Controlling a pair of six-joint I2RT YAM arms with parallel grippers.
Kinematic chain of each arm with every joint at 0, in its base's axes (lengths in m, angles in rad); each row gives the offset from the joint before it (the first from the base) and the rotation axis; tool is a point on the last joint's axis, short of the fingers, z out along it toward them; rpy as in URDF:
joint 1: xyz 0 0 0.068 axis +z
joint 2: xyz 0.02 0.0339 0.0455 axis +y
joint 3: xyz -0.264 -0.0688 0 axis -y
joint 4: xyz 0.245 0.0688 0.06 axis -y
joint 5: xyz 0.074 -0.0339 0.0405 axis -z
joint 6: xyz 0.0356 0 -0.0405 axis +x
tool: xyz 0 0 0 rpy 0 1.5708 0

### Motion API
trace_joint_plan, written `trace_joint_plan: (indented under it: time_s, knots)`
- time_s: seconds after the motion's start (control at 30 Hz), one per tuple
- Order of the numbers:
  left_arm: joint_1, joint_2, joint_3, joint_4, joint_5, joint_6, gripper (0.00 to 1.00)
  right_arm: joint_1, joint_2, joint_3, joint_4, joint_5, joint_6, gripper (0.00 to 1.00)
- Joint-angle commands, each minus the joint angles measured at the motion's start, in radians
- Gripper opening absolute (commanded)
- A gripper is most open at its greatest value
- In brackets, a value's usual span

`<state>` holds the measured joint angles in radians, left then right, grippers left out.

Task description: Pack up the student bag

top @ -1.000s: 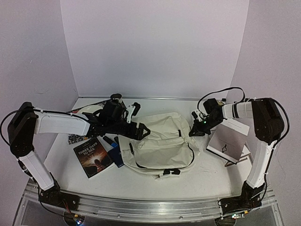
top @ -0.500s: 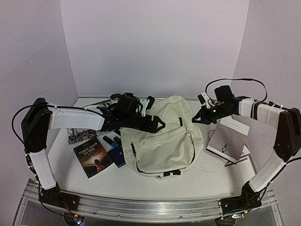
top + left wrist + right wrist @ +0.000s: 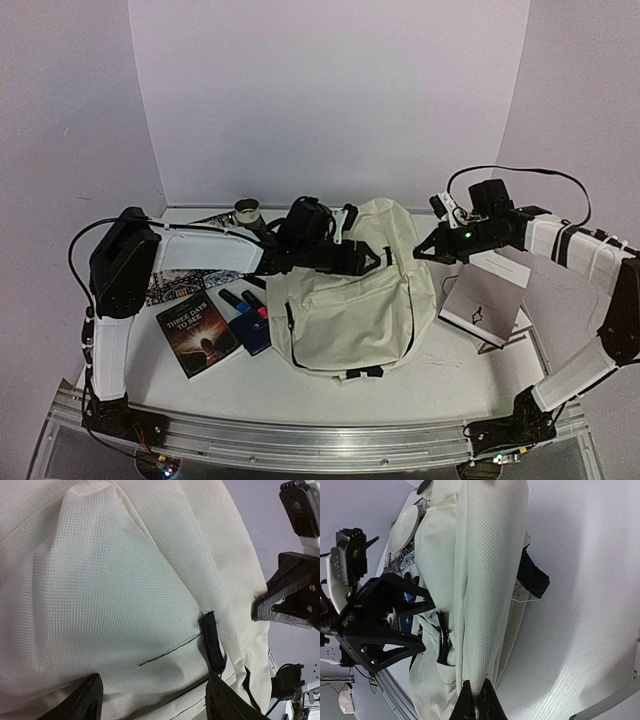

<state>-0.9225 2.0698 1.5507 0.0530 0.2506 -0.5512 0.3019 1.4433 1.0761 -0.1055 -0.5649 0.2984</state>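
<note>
The student bag point(image 3: 345, 305), cream fabric with black zippers, lies mid-table with its top end pulled up. My right gripper point(image 3: 422, 254) is shut on a fold of that raised top edge; in the right wrist view its fingertips point(image 3: 478, 700) pinch the cream fabric point(image 3: 485, 580). My left gripper point(image 3: 368, 258) is open over the bag's upper front. Seen from the left wrist, its fingers point(image 3: 227, 700) straddle a bulge of the bag point(image 3: 115, 590) beside a black zipper tab point(image 3: 213, 642). The other gripper point(image 3: 287, 600) shows at the right edge there.
Left of the bag lie a dark book point(image 3: 198, 336), a blue flat item point(image 3: 250, 328) and markers point(image 3: 238, 298). A white booklet point(image 3: 485, 300) sits to the right. At the back left are a small jar point(image 3: 247, 211) and a white plate point(image 3: 404, 527).
The right gripper has raised the bag's top edge up and back, so the bag stands taller. The left arm has reached right onto the bag, its jaws narrowing.
</note>
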Motion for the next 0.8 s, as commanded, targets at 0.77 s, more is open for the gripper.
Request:
trace_joint_plan:
  time_s: [0.77]
  knots:
    - [-0.032,0.131,0.177,0.101,0.098,-0.152,0.27,0.085,-0.075,-0.001,0.006,0.007,0.026,0.00]
